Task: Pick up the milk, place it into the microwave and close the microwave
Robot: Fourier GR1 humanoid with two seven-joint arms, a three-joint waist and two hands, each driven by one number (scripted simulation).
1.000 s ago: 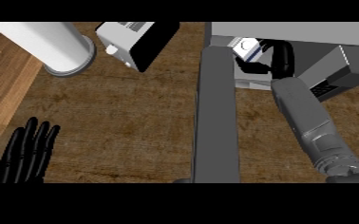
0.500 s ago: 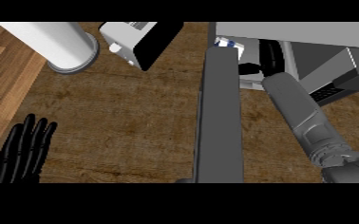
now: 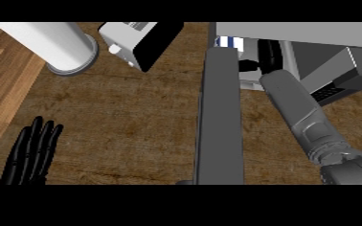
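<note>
- Desk (image 3: 134, 119): brown, mottled wood-grain top; a paler plank strip runs along the view's left edge.
- Microwave (image 3: 318, 52): grey, boxy, flat-walled, at upper right. Its door (image 3: 220, 119) stands open, seen edge-on as a long grey slab running down the view.
- Milk (image 3: 228, 42): only a small white patch with blue stripes shows, just inside the microwave opening, beside the door's top end.
- Right hand (image 3: 267, 57): black, reaching into the microwave on a smooth grey forearm; cannot tell whether its fingers grip anything.
- Left hand (image 3: 32, 153): black, fingers straight and spread, resting at lower left.
- White cylinder (image 3: 60, 45) with a grey rim, upper left.
- White box with a black face (image 3: 138, 43), tilted, top centre.
</note>
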